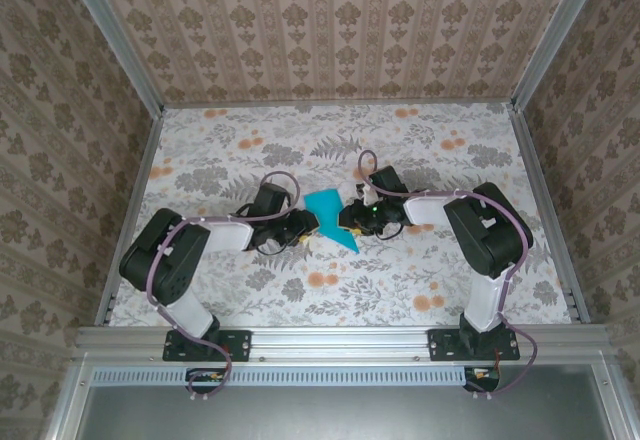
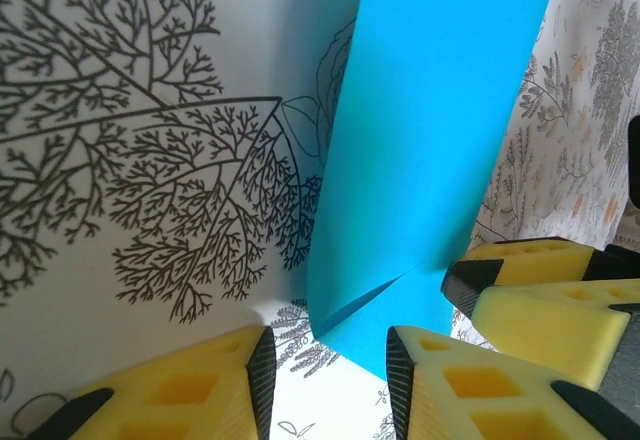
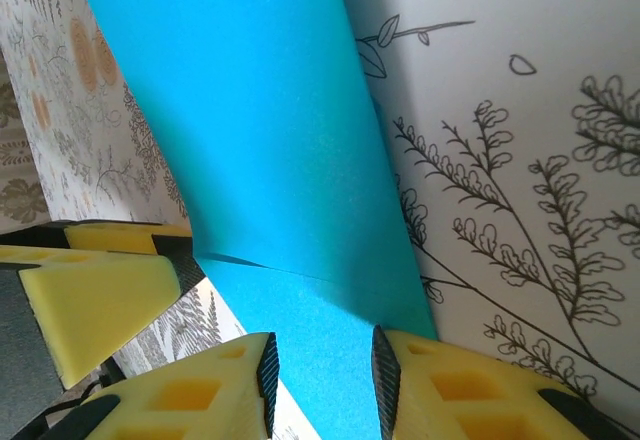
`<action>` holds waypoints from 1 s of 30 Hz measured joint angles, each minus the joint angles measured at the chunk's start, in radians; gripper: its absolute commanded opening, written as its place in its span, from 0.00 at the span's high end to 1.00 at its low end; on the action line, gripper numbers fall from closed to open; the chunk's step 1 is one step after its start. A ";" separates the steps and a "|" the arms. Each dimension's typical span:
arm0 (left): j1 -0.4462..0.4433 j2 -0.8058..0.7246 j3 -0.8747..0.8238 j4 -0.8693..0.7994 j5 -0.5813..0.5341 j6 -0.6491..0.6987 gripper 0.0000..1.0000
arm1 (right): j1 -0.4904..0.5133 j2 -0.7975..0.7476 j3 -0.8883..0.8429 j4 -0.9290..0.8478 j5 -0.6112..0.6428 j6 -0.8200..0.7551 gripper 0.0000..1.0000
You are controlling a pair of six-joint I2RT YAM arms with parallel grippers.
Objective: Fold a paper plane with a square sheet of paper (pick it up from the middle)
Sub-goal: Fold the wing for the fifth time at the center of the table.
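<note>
The paper plane (image 1: pixel 328 212), a teal folded sheet with a sharp point toward the near side, lies on the flowered table between my two grippers. My left gripper (image 1: pixel 306 228) stands at its left edge. In the left wrist view the jaws (image 2: pixel 330 348) are partly apart, and a creased corner of the paper (image 2: pixel 440 110) reaches into the gap. My right gripper (image 1: pixel 351 222) is at the paper's right side. In the right wrist view its jaws (image 3: pixel 323 348) are also apart, and the folded paper (image 3: pixel 250 110) spans the gap. Each wrist view shows the other gripper's yellow fingers (image 2: pixel 540 300) (image 3: pixel 100 300) close by.
The flowered tabletop (image 1: pixel 400 150) is ringed by an aluminium frame (image 1: pixel 340 335) and patterned walls. Both arms bend inward, their cables looping near the paper.
</note>
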State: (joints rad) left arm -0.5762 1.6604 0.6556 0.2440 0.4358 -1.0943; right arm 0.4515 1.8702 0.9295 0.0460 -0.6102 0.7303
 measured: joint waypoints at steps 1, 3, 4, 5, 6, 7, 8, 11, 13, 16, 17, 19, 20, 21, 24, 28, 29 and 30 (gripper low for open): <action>0.000 0.010 0.002 0.011 0.005 -0.003 0.68 | -0.001 0.000 -0.001 0.002 -0.002 0.003 0.65; 0.002 0.019 0.006 0.021 0.014 -0.007 0.71 | -0.003 0.002 -0.002 0.004 -0.006 0.004 0.65; 0.002 0.029 0.008 0.032 0.015 -0.010 0.72 | -0.003 0.002 -0.002 0.005 -0.008 0.004 0.65; 0.002 0.034 0.011 0.036 0.021 -0.011 0.72 | -0.003 0.002 -0.002 0.006 -0.008 0.005 0.65; 0.002 0.037 0.013 0.038 0.023 -0.011 0.73 | -0.004 0.002 -0.002 0.006 -0.008 0.006 0.65; 0.002 0.042 0.015 0.045 0.026 -0.012 0.74 | -0.004 0.002 -0.003 0.008 -0.009 0.007 0.65; 0.002 0.048 0.018 0.050 0.029 -0.012 0.75 | -0.004 0.002 -0.004 0.008 -0.010 0.007 0.65; 0.002 0.061 0.023 0.066 0.040 -0.013 0.78 | -0.004 0.002 -0.004 0.010 -0.012 0.006 0.65; 0.002 0.065 0.023 0.078 0.045 -0.013 0.79 | -0.004 0.002 -0.005 0.011 -0.012 0.006 0.64; 0.002 0.066 0.026 0.099 0.055 -0.013 0.81 | -0.006 0.002 -0.006 0.015 -0.020 0.002 0.63; 0.002 0.066 0.027 0.104 0.058 -0.013 0.80 | -0.007 0.002 -0.008 0.018 -0.025 -0.001 0.62; 0.002 0.066 0.031 0.111 0.063 -0.013 0.81 | -0.009 0.002 -0.010 0.024 -0.035 -0.014 0.61; 0.002 0.067 0.032 0.114 0.065 -0.013 0.83 | -0.009 0.002 -0.011 0.026 -0.039 -0.024 0.60; 0.002 0.067 0.033 0.118 0.066 -0.013 0.85 | -0.009 0.001 -0.011 0.026 -0.042 -0.034 0.58; 0.002 0.067 0.034 0.126 0.068 -0.013 0.89 | -0.008 -0.005 -0.011 0.026 -0.053 -0.079 0.51; 0.002 0.067 0.035 0.124 0.071 -0.014 0.94 | 0.003 -0.040 -0.011 0.001 -0.005 -0.161 0.44; 0.002 0.067 0.037 0.123 0.073 -0.014 0.95 | 0.010 -0.055 -0.013 -0.004 0.019 -0.186 0.43; 0.002 0.067 0.040 0.120 0.074 -0.015 0.95 | 0.016 -0.073 -0.017 -0.010 0.048 -0.208 0.43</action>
State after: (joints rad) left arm -0.5747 1.7271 0.6956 0.3641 0.5098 -1.1091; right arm 0.4679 1.7969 0.9127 0.0360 -0.5625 0.5220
